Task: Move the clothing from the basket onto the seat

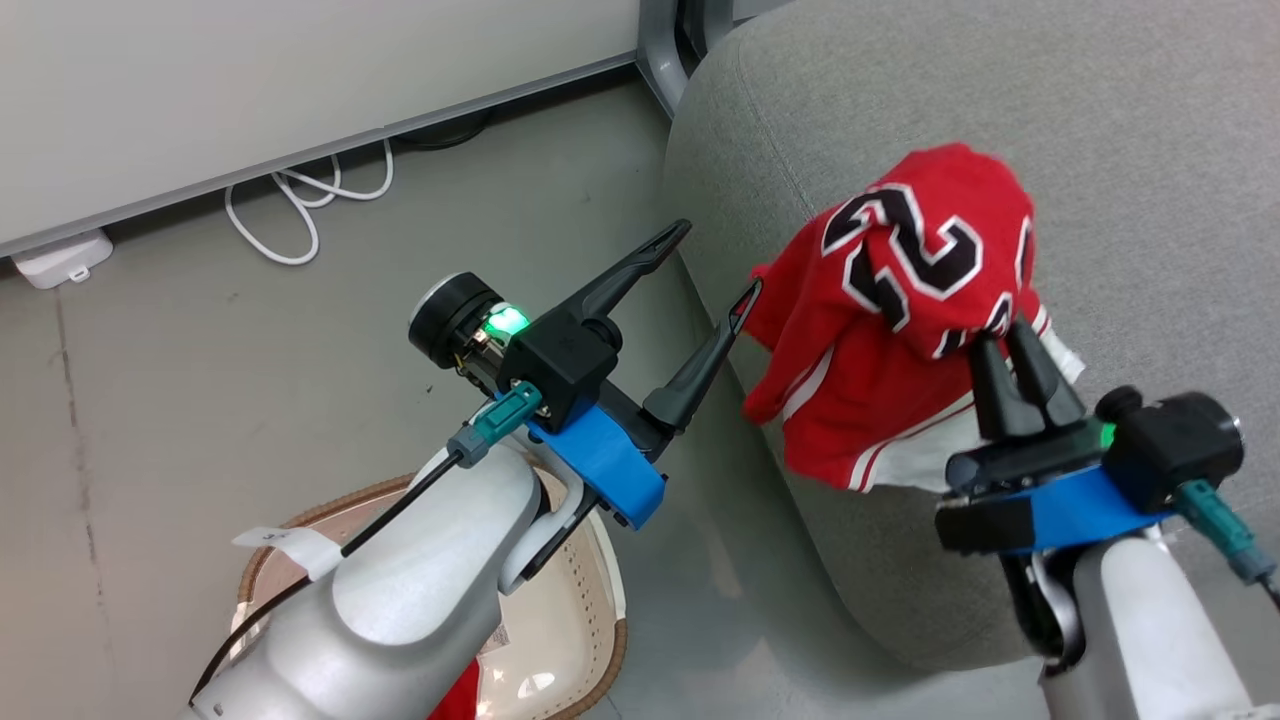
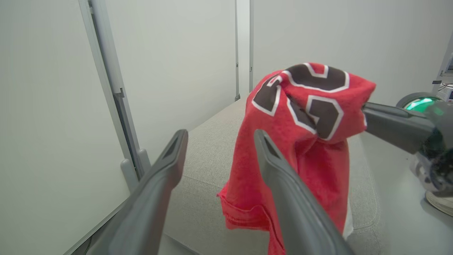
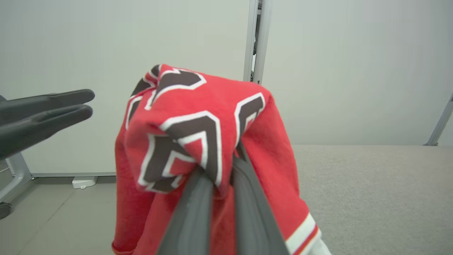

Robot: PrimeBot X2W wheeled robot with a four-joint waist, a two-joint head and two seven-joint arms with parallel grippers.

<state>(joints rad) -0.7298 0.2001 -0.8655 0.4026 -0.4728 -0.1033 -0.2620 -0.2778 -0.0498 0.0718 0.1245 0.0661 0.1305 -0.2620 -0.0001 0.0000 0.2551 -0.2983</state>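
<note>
Holding red jersey (image 1: pixel 900 300) with black-and-white numerals clamped in right gripper (image 1: pixel 1003 335) above grey fabric sofa (image 1: pixel 1000 90), with left gripper (image 1: pixel 720 258) splayed wide, empty, beside it.

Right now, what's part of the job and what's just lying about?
Job: red jersey, clamped in right gripper; open left gripper; laundry basket, red cloth inside; grey sofa.
Lying about: white cable; white box by the wall.

Bright, even indoor light leaves only soft shadows on the floor (image 1: pixel 150 400). A green lamp (image 1: pixel 507 321) glares; wrist-view foregrounds blur slightly.
</note>
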